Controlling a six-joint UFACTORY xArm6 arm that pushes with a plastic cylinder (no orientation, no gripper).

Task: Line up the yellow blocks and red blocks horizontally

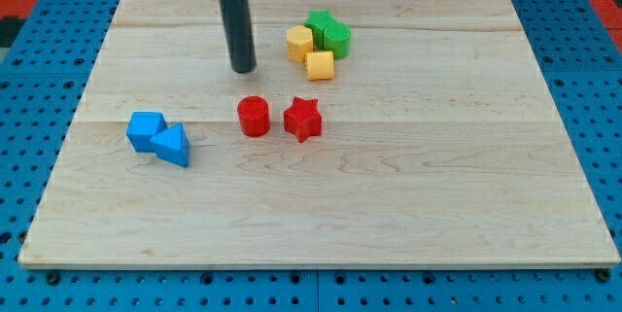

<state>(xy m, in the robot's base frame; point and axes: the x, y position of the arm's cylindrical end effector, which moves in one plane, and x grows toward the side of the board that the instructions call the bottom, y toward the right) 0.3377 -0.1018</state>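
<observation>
My tip (243, 68) rests on the board near the view's top, left of the yellow blocks and above the red cylinder. A yellow hexagonal block (299, 43) and a yellow cube (320, 65) sit close together at the top centre, the cube lower and to the right. A red cylinder (254, 116) and a red star (302, 119) stand side by side in a near-horizontal row at the board's middle. The tip touches no block.
Two green blocks (328, 33) sit against the yellow hexagonal block's right side. A blue cube (146, 130) and a blue triangular block (173, 145) touch each other at the view's left. The wooden board (408, 186) lies on a blue pegboard.
</observation>
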